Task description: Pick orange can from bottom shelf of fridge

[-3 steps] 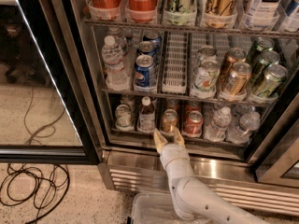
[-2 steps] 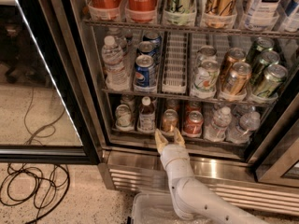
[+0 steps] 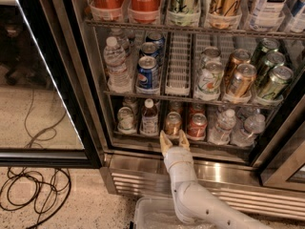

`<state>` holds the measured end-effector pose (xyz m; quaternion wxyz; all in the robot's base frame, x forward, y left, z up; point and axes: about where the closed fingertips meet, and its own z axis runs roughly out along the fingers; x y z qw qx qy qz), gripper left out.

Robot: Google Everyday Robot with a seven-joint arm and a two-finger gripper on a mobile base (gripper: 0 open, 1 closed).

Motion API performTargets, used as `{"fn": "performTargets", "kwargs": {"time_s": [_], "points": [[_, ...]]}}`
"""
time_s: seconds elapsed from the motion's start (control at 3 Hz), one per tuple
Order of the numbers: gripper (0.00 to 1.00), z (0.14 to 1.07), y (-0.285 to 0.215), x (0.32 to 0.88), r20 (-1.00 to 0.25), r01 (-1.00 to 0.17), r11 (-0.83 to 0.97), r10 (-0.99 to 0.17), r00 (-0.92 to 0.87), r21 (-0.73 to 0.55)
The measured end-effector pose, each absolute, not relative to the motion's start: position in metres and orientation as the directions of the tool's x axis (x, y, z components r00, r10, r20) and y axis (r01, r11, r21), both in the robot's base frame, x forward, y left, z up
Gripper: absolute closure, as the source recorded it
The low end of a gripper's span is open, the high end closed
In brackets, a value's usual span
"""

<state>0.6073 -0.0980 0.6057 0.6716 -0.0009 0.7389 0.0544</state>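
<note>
The orange can [image 3: 172, 123] stands at the front of a middle lane on the bottom shelf [image 3: 143, 138] of the fridge [image 3: 90, 104], coppery with a silver top. A redder can [image 3: 196, 126] stands just right of it. My gripper [image 3: 174, 140] is right below and in front of the orange can, at the shelf's front edge. Its two pale fingers [image 3: 164, 142] are spread open, one on each side of the can's base, not closed on it. The white arm rises from the bottom of the view.
A small bottle [image 3: 149, 118] and a pale can [image 3: 126, 119] stand left of the orange can. Water bottles [image 3: 222, 126] stand to the right. The open glass door [image 3: 43, 80] is on the left. Black cables [image 3: 33, 190] lie on the floor. The ribbed steel base [image 3: 143, 178] is below.
</note>
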Motion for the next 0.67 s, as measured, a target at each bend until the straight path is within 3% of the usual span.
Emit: {"fn": "performTargets", "kwargs": {"time_s": [0.67], "points": [[0.40,0.6154,-0.0993,0.6187,-0.999,-0.036,0.999,0.036,-0.030,0.038]]}}
